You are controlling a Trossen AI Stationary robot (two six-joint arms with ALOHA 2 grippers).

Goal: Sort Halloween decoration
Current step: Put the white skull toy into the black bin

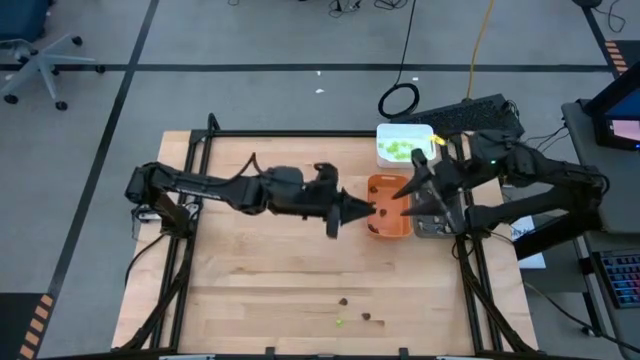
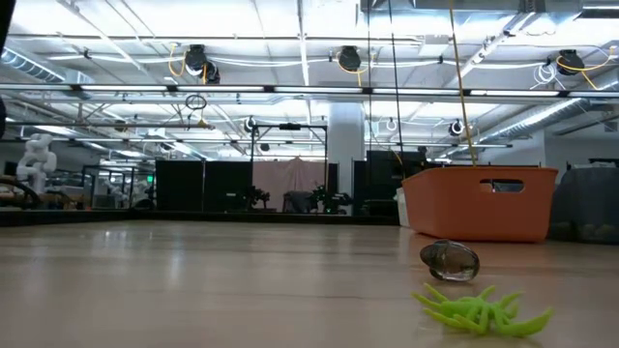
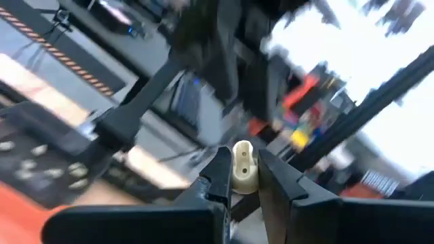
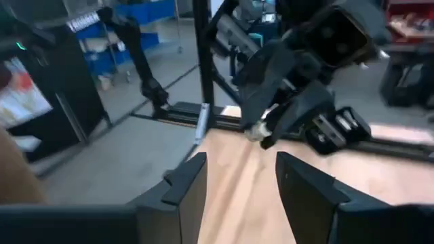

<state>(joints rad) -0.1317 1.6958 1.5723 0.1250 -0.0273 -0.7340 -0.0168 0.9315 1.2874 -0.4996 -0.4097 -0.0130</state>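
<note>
Left tool (image 3: 244, 177) clenched on a pale beige piece (image 3: 243, 165) beside the orange tray (image 1: 388, 207), right tool (image 4: 239, 183) released, nothing between its fingers, over that tray's far side, lime-green piece (image 2: 481, 309) and dark brown piece (image 2: 451, 260) lying on the surface (image 1: 270, 270) near its front edge

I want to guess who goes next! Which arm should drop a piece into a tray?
Probably the right, after taking the piece from the left. The left hand already pinches a pale piece and hangs by the orange tray. The right hand is open and empty, over the orange tray's right edge.
</note>
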